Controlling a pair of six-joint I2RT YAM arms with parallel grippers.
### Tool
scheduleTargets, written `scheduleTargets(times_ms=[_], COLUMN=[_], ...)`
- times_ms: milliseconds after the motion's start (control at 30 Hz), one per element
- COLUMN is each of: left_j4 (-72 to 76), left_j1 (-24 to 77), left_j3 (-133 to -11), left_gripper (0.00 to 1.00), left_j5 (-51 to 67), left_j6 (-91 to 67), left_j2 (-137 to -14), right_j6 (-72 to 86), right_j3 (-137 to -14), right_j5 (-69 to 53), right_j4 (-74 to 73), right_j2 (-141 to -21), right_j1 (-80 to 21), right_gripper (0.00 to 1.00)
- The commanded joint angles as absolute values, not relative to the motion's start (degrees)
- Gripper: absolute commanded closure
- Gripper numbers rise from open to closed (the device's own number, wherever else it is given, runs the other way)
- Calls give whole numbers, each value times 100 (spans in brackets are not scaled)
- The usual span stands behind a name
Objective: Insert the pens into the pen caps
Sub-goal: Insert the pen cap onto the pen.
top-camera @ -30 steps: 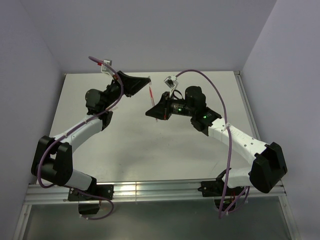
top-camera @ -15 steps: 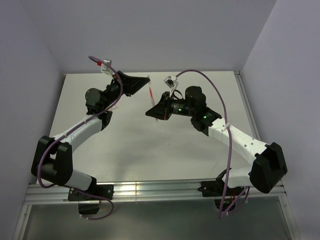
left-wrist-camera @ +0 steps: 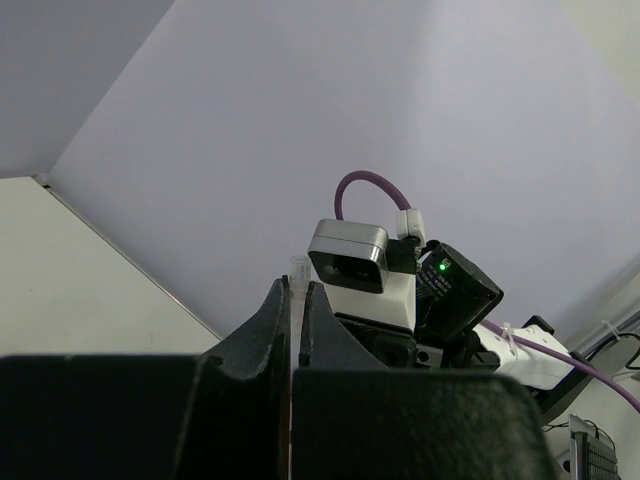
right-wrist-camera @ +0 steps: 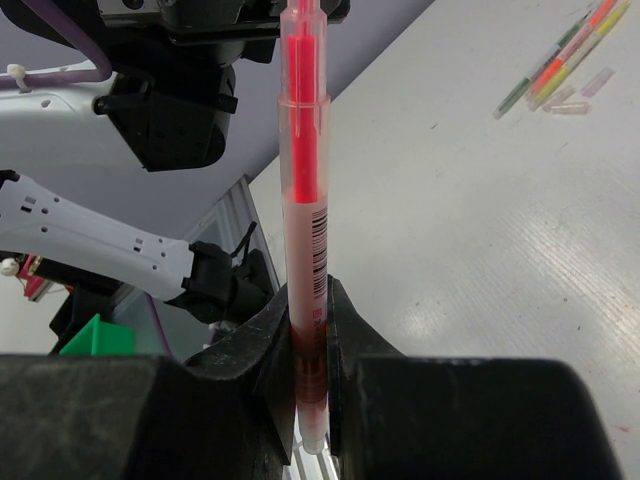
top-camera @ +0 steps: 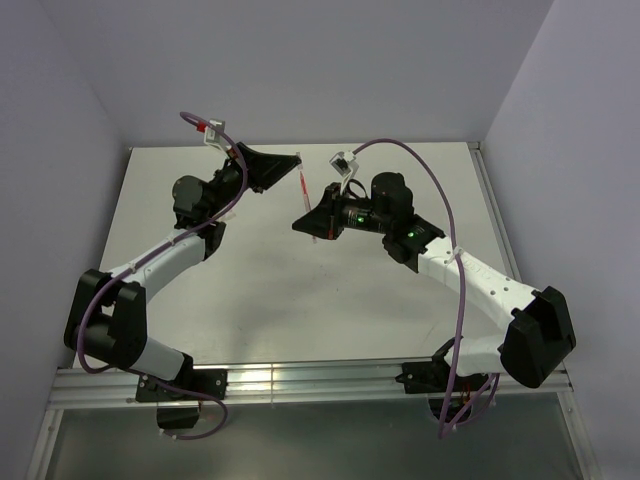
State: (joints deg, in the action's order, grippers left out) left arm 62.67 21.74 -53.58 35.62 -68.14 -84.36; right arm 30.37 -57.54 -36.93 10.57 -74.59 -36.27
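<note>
The red pen (right-wrist-camera: pixel 303 200) stands clamped near its lower end between the fingers of the right pincer (right-wrist-camera: pixel 308 305), and its upper end reaches the left pincer (top-camera: pixel 290 163). The left pincer is pinched shut on a small clear pen cap (left-wrist-camera: pixel 297 264) that pokes out past its tips. Whether the pen has entered the cap I cannot tell. Both pincers meet in the air over the far middle of the surface (top-camera: pixel 270 290), well apart from its left and right edges and from the side walls (top-camera: pixel 560 150). In the right wrist view, loose pens (right-wrist-camera: pixel 560 60) and loose caps (right-wrist-camera: pixel 578 95) lie together on the surface, well apart from the held pen.
</note>
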Motion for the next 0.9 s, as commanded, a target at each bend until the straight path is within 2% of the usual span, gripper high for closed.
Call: scheduleTargets(times_ms=[0, 867], left_j4=[6521, 6759], left_j1=[2188, 2267], left_j3=[-5405, -5432], left_gripper=[100, 100], left_j5=[3612, 3779], left_j6=[-6732, -6855], left_j2=[-8411, -8437], right_j6=[2971, 2971], right_j3=[-5959, -5968], right_j5=[-3674, -3656], right_j4=[1151, 1134], right_j2=[-7295, -7348], right_j1=[-3621, -3612], right_gripper=[100, 100])
